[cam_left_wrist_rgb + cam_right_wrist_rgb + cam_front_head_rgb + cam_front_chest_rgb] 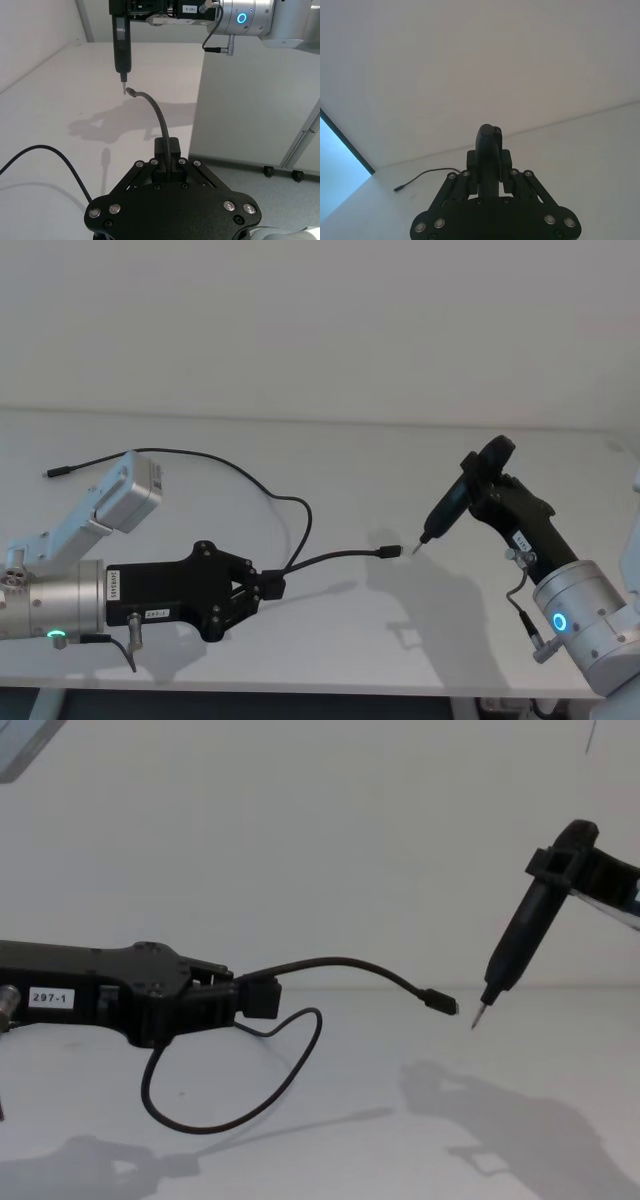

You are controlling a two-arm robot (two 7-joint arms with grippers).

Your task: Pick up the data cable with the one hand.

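The left gripper (262, 588) reaches in low from the left edge, level above the white table (400, 660). Its fingers (145, 170) are drawn in almost together and clamp the thin black cord (260, 996) of the data cable (330, 560), which sits squarely between the tips. From the far left of the table, where its thin end (57, 472) lies flat, the cable runs along the back and bends down in a curve to the gripper. In the chest view this stretch shows as a slack loop under the gripper, and whether its lowest point touches the table cannot be told.

On the other side of the fingertips a short stretch of cable arches up and forward in the air, clear of the surface, and ends in the small flat plug (390, 552). That plug hangs just beside the pointed tip of a pen-like tool (448, 502), very near it but apart.

The tool slants down toward the left. Its upper body is gripped by the right gripper (490, 492), which comes in from the right edge with its fingers closed tight on the dark barrel. The shadows of both arms fall on the bare tabletop beneath them.
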